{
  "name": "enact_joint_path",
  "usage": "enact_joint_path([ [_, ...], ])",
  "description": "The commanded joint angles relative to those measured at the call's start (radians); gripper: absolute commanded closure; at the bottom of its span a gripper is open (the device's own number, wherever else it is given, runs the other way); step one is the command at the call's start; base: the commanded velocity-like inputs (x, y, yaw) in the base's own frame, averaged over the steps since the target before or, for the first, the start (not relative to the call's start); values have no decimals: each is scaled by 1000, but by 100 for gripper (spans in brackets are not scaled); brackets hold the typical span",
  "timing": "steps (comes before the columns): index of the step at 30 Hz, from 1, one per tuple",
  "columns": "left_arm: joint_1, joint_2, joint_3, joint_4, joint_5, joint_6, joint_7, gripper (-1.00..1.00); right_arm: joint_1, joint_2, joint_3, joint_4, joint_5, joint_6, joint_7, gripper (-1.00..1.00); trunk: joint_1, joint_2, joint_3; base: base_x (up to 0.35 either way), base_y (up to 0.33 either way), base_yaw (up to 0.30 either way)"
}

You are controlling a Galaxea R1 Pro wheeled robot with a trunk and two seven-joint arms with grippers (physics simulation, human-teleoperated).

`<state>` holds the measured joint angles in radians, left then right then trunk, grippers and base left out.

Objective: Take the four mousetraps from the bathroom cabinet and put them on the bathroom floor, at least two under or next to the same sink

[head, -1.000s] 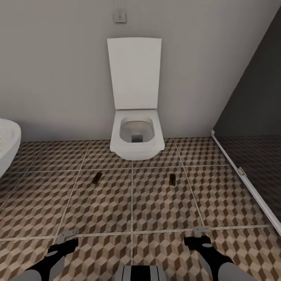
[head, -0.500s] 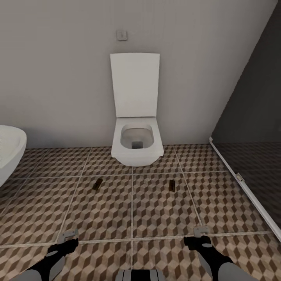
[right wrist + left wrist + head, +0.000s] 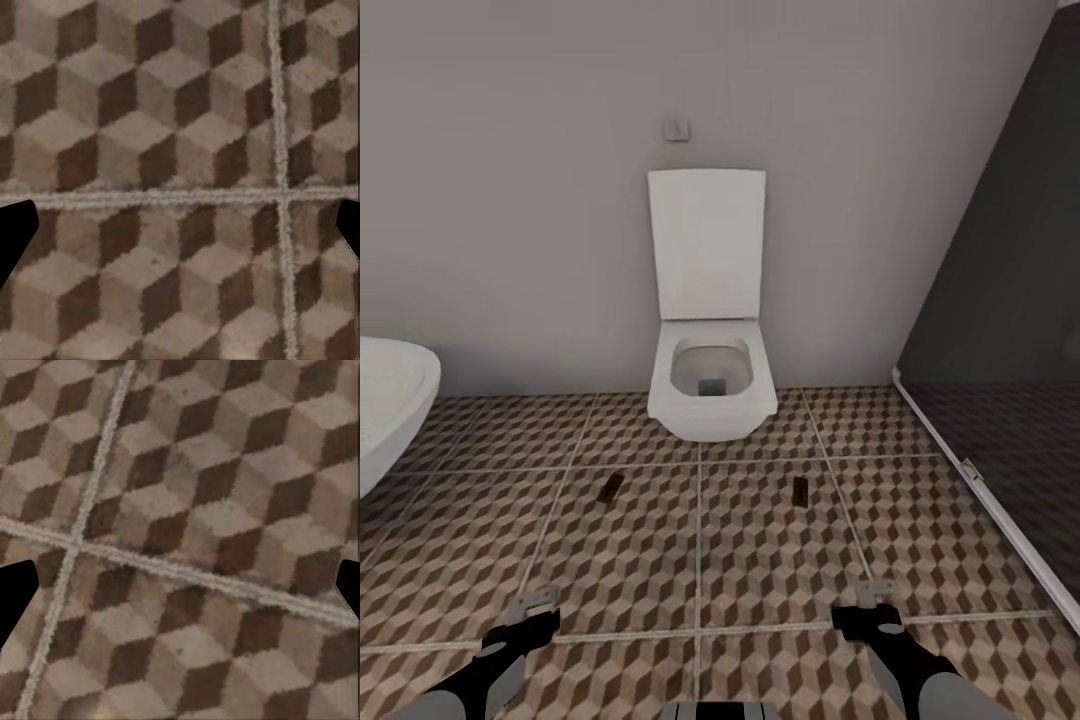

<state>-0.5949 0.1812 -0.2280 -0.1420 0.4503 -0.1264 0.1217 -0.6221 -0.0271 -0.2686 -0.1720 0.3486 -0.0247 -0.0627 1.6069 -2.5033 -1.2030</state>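
Mousetraps (image 3: 611,487) (image 3: 798,490) on bathroom floor (image 3: 760,560), well ahead of both wide, empty jaws

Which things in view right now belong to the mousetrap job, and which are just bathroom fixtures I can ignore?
Job items:
- left mousetrap, lying on the floor
- right mousetrap, lying on the floor
- bathroom floor, cube-patterned tiles
- left gripper and right gripper, both open and empty

Just there:
- toilet, lid up
- white rounded fixture at the left edge
- dark glass partition
- wall button
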Motion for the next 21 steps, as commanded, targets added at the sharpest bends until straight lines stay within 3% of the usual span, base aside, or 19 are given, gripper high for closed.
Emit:
enact_joint_path([
  [1,0,0,-9,0,8,-2,4,-100,-1,1,-8,1,10,-2,-2,-100,-1,0,3,0,0,0],
  [15,0,0,-8,-1,8,-2,4,-100,-1,0,-9,0,10,2,-3,-100,-7,3,57,0,0,0],
  [21,0,0,-8,-1,8,-2,4,-100,-1,1,-9,0,10,3,-3,-100,-30,45,76,0,0,0],
])
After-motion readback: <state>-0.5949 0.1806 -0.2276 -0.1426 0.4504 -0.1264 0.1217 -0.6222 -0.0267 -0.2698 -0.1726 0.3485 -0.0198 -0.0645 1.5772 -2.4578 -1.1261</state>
